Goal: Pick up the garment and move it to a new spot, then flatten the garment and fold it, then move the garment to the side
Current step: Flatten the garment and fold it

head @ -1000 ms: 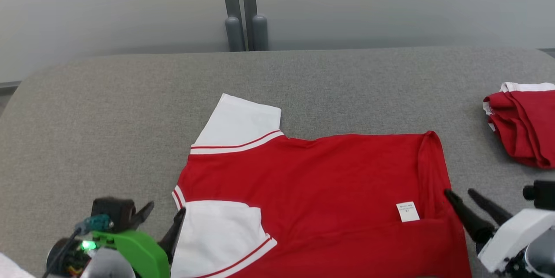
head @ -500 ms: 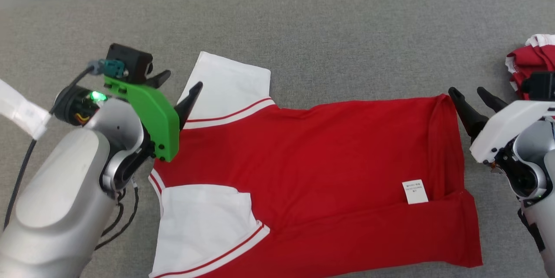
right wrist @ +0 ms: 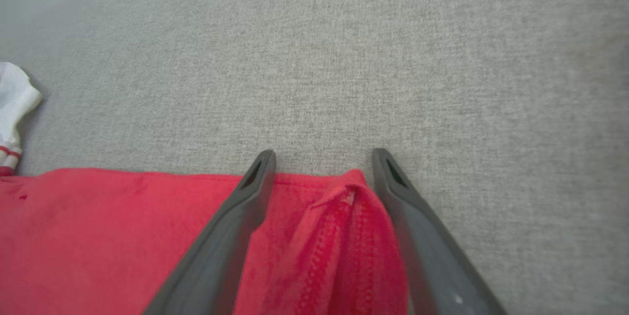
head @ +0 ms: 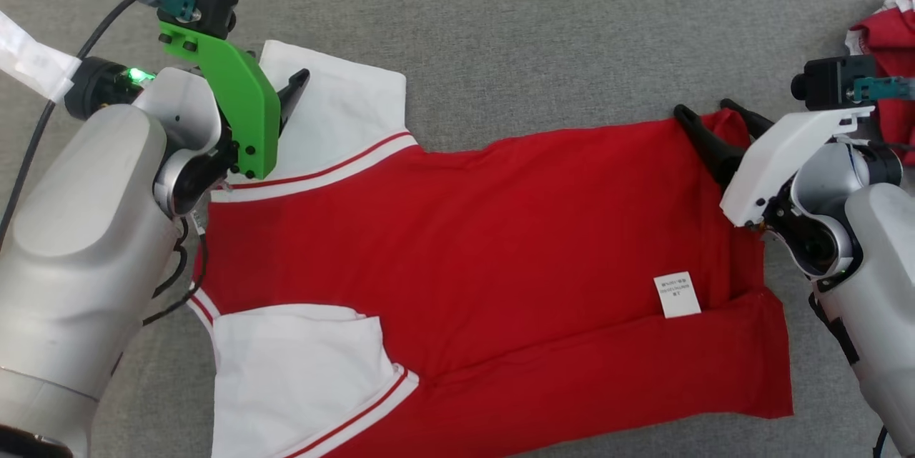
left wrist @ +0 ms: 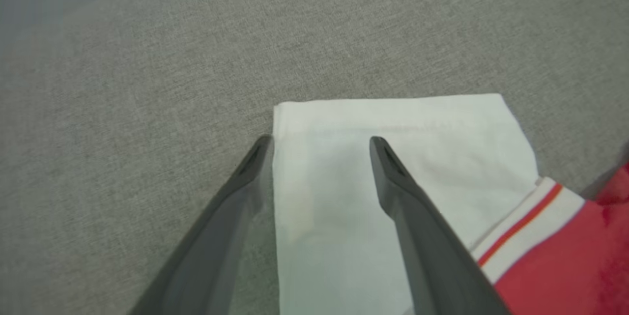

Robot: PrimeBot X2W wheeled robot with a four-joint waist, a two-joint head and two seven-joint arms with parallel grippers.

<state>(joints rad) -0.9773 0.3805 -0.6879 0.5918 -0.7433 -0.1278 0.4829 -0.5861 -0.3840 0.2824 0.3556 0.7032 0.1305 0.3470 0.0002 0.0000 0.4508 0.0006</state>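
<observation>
Two near parts of the garment, its white near sleeve and small white label, lie flat toward the near edge of the desk. Nothing is over them, though a second ago both claws waited there. Since then the arms have reached across the spread red body to its far edge. The head has tipped down with them, so the shirt's shift in the head view is the camera's, not the cloth's.

The left claw now stands wide over the far white sleeve, one finger just off its side edge and the other above the cloth. The right claw, equally wide, straddles the raised far hem corner. Neither holds anything yet.

I judge the flattening done and a fold beginning, with both far corners lined up for a pinch and a pull toward the near edge. Farther right, another red bundle lies apart.
</observation>
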